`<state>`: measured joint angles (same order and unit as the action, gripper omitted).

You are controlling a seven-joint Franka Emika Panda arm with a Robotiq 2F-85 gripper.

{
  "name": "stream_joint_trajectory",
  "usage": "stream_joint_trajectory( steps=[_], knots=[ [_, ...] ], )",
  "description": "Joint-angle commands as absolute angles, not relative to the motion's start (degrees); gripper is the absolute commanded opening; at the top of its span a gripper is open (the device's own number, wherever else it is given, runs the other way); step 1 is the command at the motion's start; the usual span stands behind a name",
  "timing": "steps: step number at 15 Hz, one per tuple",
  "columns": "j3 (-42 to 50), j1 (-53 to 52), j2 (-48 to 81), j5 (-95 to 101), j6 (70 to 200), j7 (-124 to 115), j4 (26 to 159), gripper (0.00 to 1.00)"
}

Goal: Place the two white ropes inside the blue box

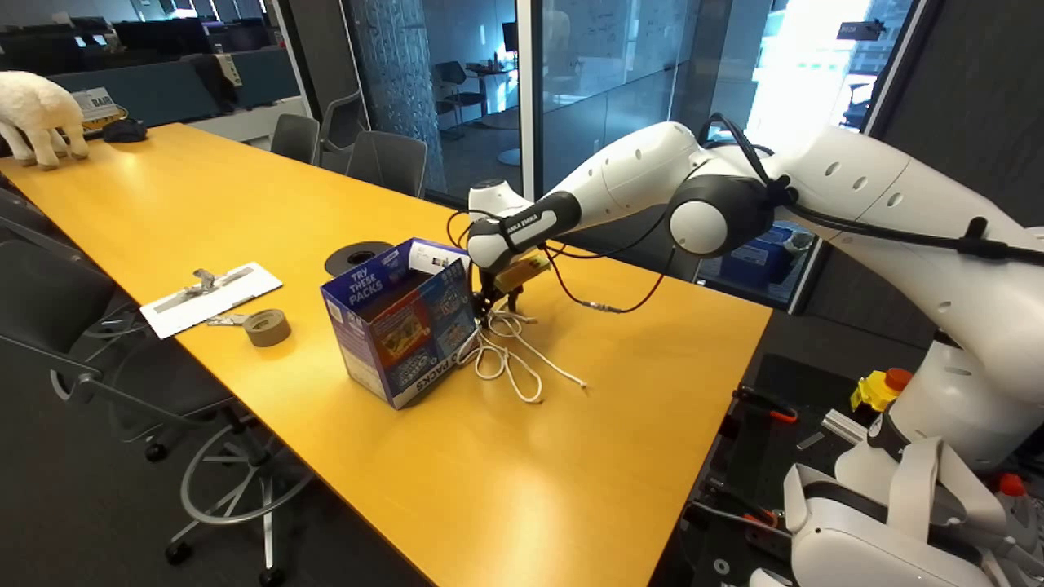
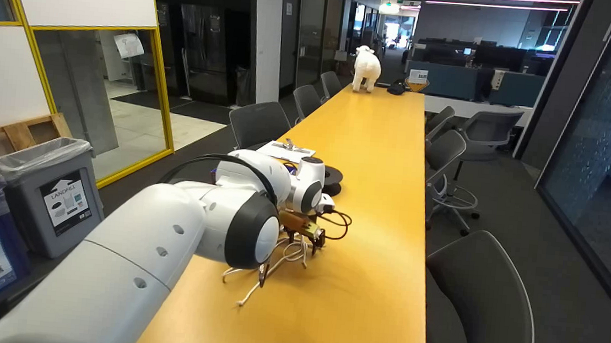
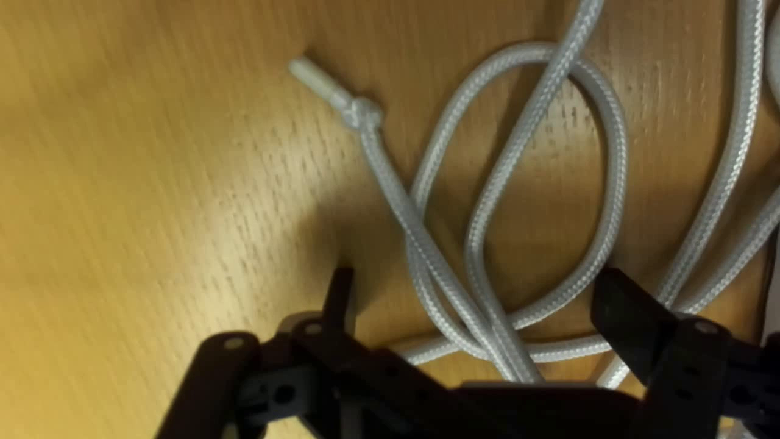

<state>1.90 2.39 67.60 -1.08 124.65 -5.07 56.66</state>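
Observation:
White ropes (image 1: 556, 368) lie looped in a loose pile on the table, close against the blue box. Their strands overlap, so where one rope ends and another begins I cannot tell. The blue box (image 1: 408, 338) stands upright with its top open; my arm mostly hides it in an exterior view (image 2: 292, 169). Low over the pile, my gripper (image 3: 475, 273) is open and points down at the table. Crossing rope strands (image 3: 487, 195) run between its spread fingers, not clamped. One rope passes beside or under the right finger (image 3: 634, 323); exact contact is unclear.
Behind the box sits a dark round spool (image 1: 341, 261). A tape roll (image 1: 267, 328) and a clipboard with white paper (image 1: 245, 281) lie toward the table's near edge. A plush sheep (image 2: 367, 69) stands at the far end. Chairs line the table (image 2: 379, 145).

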Motion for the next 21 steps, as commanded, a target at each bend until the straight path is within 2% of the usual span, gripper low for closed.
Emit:
stream_joint_trajectory(
  steps=[1,13,14,15,21],
  knots=[
    [3.04,1.41,68.74,-0.04,123.10,-6.16,53.63,1.00],
    [3.63,1.31,68.99,0.73,123.21,-5.66,53.18,1.00],
    [3.65,1.31,69.05,0.76,123.35,-5.66,53.20,0.75],
    [3.60,1.34,69.18,0.78,123.41,-5.49,53.19,0.73],
    [3.59,1.32,69.55,0.82,123.01,-5.40,52.32,0.27]
  ],
)
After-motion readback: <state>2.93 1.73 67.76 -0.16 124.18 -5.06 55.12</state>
